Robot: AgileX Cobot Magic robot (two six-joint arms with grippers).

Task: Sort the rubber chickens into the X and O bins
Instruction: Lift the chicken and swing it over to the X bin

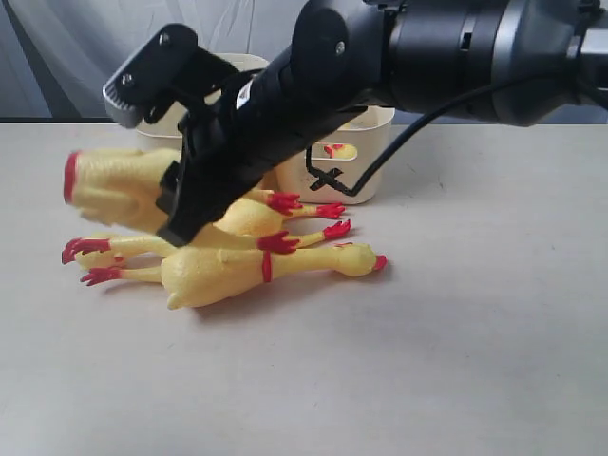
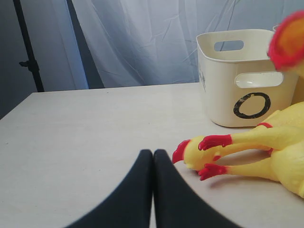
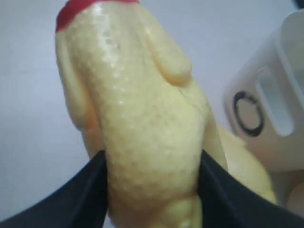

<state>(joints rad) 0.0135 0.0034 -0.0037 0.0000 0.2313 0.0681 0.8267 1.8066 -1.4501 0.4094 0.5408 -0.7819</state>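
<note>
My right gripper (image 1: 173, 204) reaches across to the left and is shut on the fat body of a yellow rubber chicken (image 1: 119, 188), held above the table with its red ring end pointing left. In the right wrist view the gripper (image 3: 152, 187) squeezes the chicken's body (image 3: 137, 118) from both sides. Two more chickens lie in a pile below; the front one (image 1: 256, 271) has its head to the right. The X bin (image 1: 366, 157) stands behind the pile. The O bin (image 2: 237, 71) is beside it. My left gripper (image 2: 153, 156) is shut and empty, well above the table, away from the chickens (image 2: 190, 153).
The right arm (image 1: 427, 47) covers most of the O bin (image 1: 245, 63) in the exterior view. Inside the X bin, something yellow and red (image 1: 339, 150) shows through the handle slot. A pale curtain (image 2: 142, 38) hangs behind the table.
</note>
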